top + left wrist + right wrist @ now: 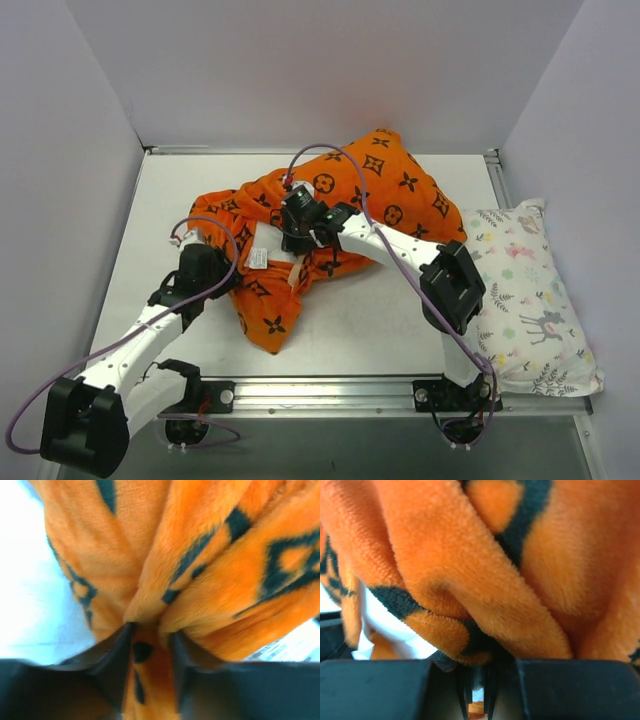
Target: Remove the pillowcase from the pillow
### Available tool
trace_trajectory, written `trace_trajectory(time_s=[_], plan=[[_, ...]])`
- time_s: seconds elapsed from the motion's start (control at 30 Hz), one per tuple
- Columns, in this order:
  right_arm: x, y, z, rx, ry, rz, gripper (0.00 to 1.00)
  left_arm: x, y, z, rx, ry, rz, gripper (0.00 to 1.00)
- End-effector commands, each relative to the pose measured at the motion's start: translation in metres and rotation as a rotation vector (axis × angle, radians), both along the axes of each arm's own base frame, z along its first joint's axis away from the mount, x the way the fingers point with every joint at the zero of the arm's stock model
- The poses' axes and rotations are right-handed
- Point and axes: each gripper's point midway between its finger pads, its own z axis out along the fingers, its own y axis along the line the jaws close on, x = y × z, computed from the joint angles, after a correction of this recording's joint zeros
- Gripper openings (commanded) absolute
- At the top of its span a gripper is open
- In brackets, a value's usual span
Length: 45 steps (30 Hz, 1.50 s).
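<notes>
- Left gripper [151, 632] up close, orange pillowcase [210, 580] between fingers; squeezing or loose, cannot tell.
- Right gripper [477, 680] clamped tight on a pillowcase fold.
- From above: white pillow [278, 240] mostly inside, middle of table [400, 330]; risk of cloth slipping, pillow dragging along.

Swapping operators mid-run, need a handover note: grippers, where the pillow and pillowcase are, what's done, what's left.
Left gripper: a fold of the pillowcase sits between its fingers at the cover's left edge; can't confirm it is clamped.
Right gripper: shut, pressed into bunched cloth mid-cover; catch unclear.
The pillowcase lies crumpled in the middle of the table. The pillow shows white only at the opening.
Done: opening exposed a little.
Left: nearly all, the pillow is mostly inside.
The printed pillow at the right edge is not part of the job.
</notes>
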Motion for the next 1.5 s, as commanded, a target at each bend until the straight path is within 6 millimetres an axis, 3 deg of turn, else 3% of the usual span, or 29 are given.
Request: trace_trajectory(time_s=[0.0, 0.03, 0.1, 0.13, 0.2, 0.27, 0.3, 0.33, 0.4, 0.43, 0.57, 0.8, 0.87, 0.9, 1.03, 1.07, 1.1, 1.17, 1.23, 1.27, 1.3, 1.37, 1.4, 1.47], plan=[[0.006, -0.014, -0.012, 0.018, 0.043, -0.053, 0.0, -0.001, -0.013, 0.045, 0.018, -0.07, -0.089, 0.54], [0.007, -0.015, -0.007, 0.027, 0.036, -0.066, 0.0, -0.004, -0.013, 0.052, 0.021, -0.076, -0.092, 0.66], [0.009, -0.016, -0.005, 0.04, 0.023, -0.089, 0.0, -0.002, -0.019, 0.087, 0.005, -0.145, -0.09, 0.76], [0.01, -0.017, -0.004, 0.06, 0.014, -0.104, 0.0, -0.005, -0.021, 0.096, -0.001, -0.146, -0.091, 0.81], [0.01, -0.015, -0.002, 0.093, 0.006, -0.137, 0.0, -0.006, -0.031, 0.126, -0.026, -0.192, -0.081, 0.84], [0.011, -0.013, -0.001, 0.119, -0.001, -0.162, 0.0, -0.013, -0.033, 0.133, -0.021, -0.16, -0.041, 0.87], [0.011, -0.012, 0.0, 0.13, -0.003, -0.165, 0.0, -0.011, -0.023, 0.139, 0.015, -0.174, 0.047, 0.88], [0.017, -0.013, 0.002, 0.137, -0.028, -0.193, 0.0, -0.022, -0.03, 0.141, 0.03, -0.155, 0.049, 0.89], [0.019, -0.014, 0.002, 0.151, -0.031, -0.218, 0.0, -0.021, -0.03, 0.14, 0.004, -0.149, 0.15, 0.89], [0.021, -0.012, 0.006, 0.168, -0.038, -0.224, 0.0, -0.024, -0.036, 0.138, -0.005, -0.141, 0.151, 0.98], [0.022, -0.01, 0.013, 0.186, -0.045, -0.227, 0.0, -0.011, -0.047, 0.118, -0.014, -0.084, 0.236, 0.97], [0.02, -0.014, 0.016, 0.179, -0.05, -0.22, 0.0, 0.014, -0.071, 0.092, 0.02, -0.006, 0.214, 0.97], [0.022, -0.017, 0.016, 0.176, -0.051, -0.222, 0.0, 0.014, -0.077, 0.088, -0.007, -0.001, 0.184, 0.87], [0.024, -0.018, 0.018, 0.178, -0.056, -0.224, 0.0, 0.009, -0.074, 0.075, 0.006, 0.014, 0.176, 0.79], [0.037, -0.026, 0.025, 0.183, -0.063, -0.248, 0.0, -0.005, -0.068, 0.056, -0.018, 0.028, 0.147, 0.22], [0.044, -0.026, 0.036, 0.202, -0.076, -0.256, 0.0, -0.01, -0.067, 0.051, -0.011, 0.041, 0.139, 0.05], [0.049, -0.028, 0.041, 0.213, -0.076, -0.267, 0.0, -0.014, -0.065, 0.046, -0.01, 0.055, 0.131, 0.0], [0.065, -0.037, 0.051, 0.256, -0.051, -0.29, 0.0, -0.027, -0.056, 0.028, 0.011, 0.09, 0.13, 0.0], [0.086, -0.048, 0.075, 0.308, -0.06, -0.334, 0.0, -0.039, -0.045, 0.011, 0.033, 0.122, 0.144, 0.0], [0.09, -0.048, 0.084, 0.337, -0.053, -0.33, 0.0, -0.042, -0.042, 0.005, 0.037, 0.134, 0.151, 0.0], [0.097, -0.049, 0.106, 0.377, -0.075, -0.339, 0.0, -0.046, -0.039, 0.0, 0.042, 0.143, 0.152, 0.0], [0.109, -0.063, 0.125, 0.406, -0.089, -0.375, 0.0, -0.055, -0.033, -0.013, 0.056, 0.171, 0.156, 0.0], [0.114, -0.066, 0.148, 0.439, -0.116, -0.381, 0.0, -0.058, -0.031, -0.018, 0.061, 0.181, 0.159, 0.0], [0.123, -0.077, 0.166, 0.466, -0.126, -0.404, 0.0, -0.066, -0.028, -0.028, 0.061, 0.208, 0.168, 0.0]])
